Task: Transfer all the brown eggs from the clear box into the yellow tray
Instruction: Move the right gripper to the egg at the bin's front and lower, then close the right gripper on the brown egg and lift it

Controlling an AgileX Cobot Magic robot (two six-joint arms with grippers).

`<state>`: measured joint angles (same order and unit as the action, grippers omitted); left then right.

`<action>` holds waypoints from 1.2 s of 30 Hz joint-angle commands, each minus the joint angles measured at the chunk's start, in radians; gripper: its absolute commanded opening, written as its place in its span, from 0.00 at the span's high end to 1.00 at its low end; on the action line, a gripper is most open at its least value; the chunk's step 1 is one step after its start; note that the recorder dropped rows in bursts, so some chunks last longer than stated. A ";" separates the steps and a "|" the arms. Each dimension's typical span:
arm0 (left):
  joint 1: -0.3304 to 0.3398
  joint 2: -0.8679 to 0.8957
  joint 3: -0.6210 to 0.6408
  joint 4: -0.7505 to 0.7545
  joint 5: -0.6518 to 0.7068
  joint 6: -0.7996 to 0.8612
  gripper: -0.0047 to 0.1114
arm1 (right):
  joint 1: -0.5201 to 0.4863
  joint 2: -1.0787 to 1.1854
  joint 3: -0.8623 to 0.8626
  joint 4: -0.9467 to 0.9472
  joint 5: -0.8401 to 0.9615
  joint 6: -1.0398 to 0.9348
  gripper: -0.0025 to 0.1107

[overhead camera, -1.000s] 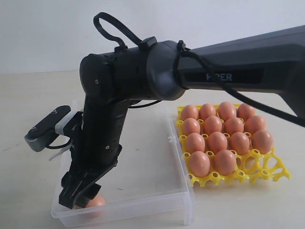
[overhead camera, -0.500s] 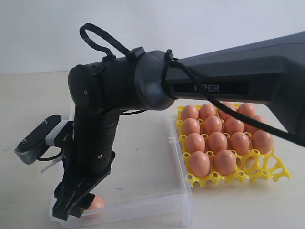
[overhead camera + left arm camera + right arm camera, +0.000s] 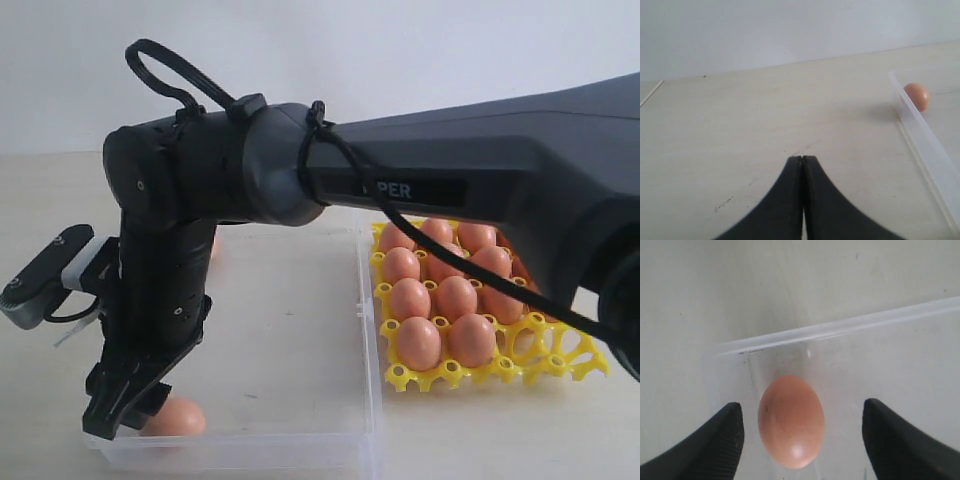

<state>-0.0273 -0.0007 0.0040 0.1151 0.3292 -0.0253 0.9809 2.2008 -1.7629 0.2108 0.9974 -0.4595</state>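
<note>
The right arm (image 3: 200,190) has swung to the corner of the clear plastic box (image 3: 300,440), black fingers (image 3: 720,440) spread around a smooth brown egg (image 3: 791,420); most eggs (image 3: 456,297) already fill the yellow plastic tray (image 3: 590,362).

Legible text: one marking only | Reading: "PER", pale capitals, any letters before them hidden behind a black cable (image 3: 350,165) | Carrier: dark label strip (image 3: 415,190) on the side of the right arm (image 3: 520,150), on its long dark link | View: exterior | Both wrist views: nothing readable
</note>
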 commanded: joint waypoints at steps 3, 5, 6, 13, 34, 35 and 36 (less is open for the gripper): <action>-0.001 0.001 -0.004 0.001 -0.013 -0.004 0.96 | 0.000 -0.001 -0.018 -0.010 0.002 -0.007 0.41; -0.001 0.001 -0.004 0.001 -0.013 -0.004 0.96 | 0.000 0.006 -0.018 -0.010 0.002 -0.002 0.41; -0.001 0.001 -0.004 0.001 -0.013 -0.004 0.96 | 0.000 0.011 -0.018 -0.010 0.002 0.000 0.41; -0.001 0.001 -0.004 0.001 -0.013 -0.004 0.96 | 0.000 0.055 -0.018 -0.002 -0.008 0.009 0.42; -0.001 0.001 -0.004 0.001 -0.013 -0.004 0.96 | 0.000 0.132 -0.018 0.018 -0.061 0.009 0.90; -0.001 0.001 -0.004 0.001 -0.013 -0.004 0.96 | 0.000 0.132 -0.018 0.018 -0.064 0.009 0.96; -0.001 0.001 -0.004 0.001 -0.013 -0.004 0.96 | 0.000 0.130 -0.018 0.014 -0.069 0.009 0.98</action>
<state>-0.0273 -0.0007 0.0040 0.1151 0.3292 -0.0253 0.9809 2.3283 -1.7783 0.2213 0.9418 -0.4535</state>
